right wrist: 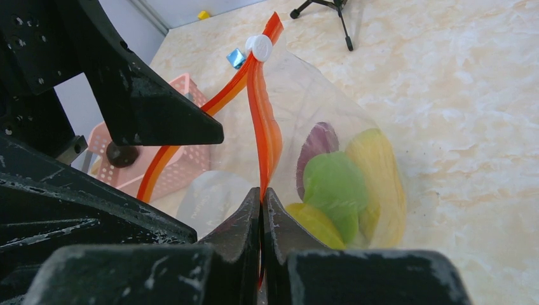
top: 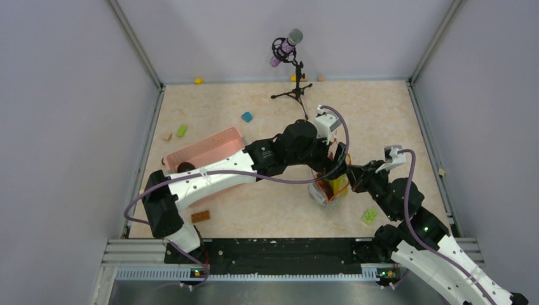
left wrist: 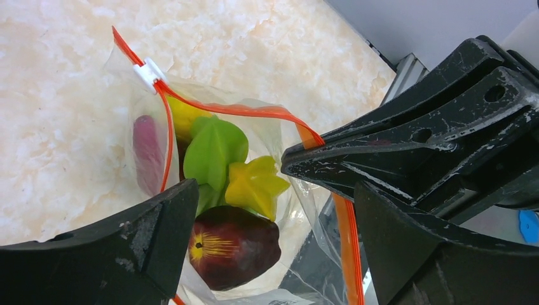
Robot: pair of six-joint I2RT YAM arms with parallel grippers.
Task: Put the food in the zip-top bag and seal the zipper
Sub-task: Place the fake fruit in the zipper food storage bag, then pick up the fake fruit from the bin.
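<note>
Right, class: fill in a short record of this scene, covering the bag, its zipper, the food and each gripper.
zip-top bag: clear, mouth open
zipper: orange-red, unsealed; white slider at one end
food inside: green piece, yellow star piece, dark maroon piece
left gripper: open, over the bag's mouth
right gripper: shut on the zipper

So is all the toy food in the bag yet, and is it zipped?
Done: several food pieces sit inside the zip-top bag. In hand: the right end effector pinches the zipper, and the left end effector hangs open above the mouth. Left: the zipper gapes, its slider at one end, so sealing remains. A light green piece lies on the table, maybe food too.
</note>
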